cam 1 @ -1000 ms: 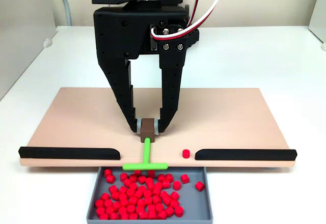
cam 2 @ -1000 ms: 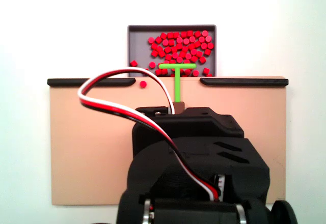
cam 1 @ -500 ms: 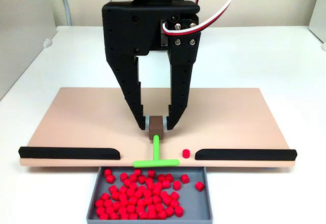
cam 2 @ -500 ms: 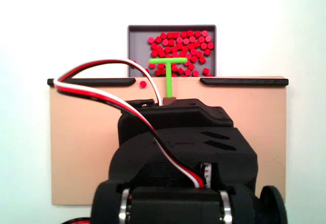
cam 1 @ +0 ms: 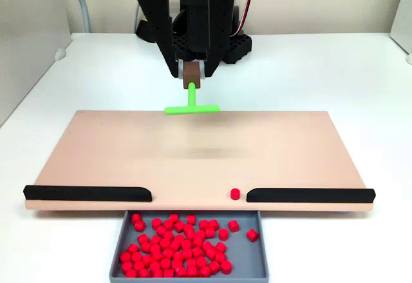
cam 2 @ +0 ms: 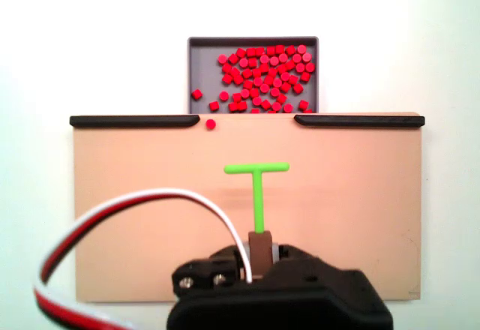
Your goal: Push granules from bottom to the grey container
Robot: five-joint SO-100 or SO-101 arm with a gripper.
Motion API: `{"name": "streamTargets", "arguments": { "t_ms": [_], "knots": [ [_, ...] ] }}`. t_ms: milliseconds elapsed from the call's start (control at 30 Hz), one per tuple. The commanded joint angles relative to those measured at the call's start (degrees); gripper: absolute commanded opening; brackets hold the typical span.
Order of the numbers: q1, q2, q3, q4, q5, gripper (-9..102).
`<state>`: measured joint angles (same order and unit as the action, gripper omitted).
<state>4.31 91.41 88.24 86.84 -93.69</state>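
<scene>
In a fixed view, from the front: the gripper (cam 1: 191,75) hung above the far edge of the tan board (cam 1: 116,148), its fingers (cam 1: 168,54) closed on the brown handle (cam 1: 191,75) of the green T-shaped pusher (cam 1: 192,106), crossbar lowest. Most granules (cam 1: 177,241) lay in the grey container (cam 1: 257,267) against the board's near edge. One stray granule (cam 1: 235,193) sat on the board just beside the right black bar (cam 1: 309,195) — in the gap between it and the left black bar (cam 1: 87,193). All rested on a white counter (cam 1: 360,83).

In a fixed view, from behind the arm: gripper (cam 2: 260,251) at bottom, clamped on the handle (cam 2: 260,245); pusher (cam 2: 257,187) over mid-board, well apart from the container (cam 2: 199,64) — stray granule (cam 2: 211,124) at the gap.
</scene>
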Motion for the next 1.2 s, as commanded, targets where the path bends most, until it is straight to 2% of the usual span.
{"name": "streamTargets", "arguments": {
  "t_ms": [0, 300, 1167],
  "knots": [
    [1.0, 7.8, 4.1, 0.1, -0.9, 0],
    [1.8, 20.9, 17.1, -0.5, 0.0, 0],
    [0.9, 21.7, 17.7, -0.6, 1.1, 0]
  ]
}}
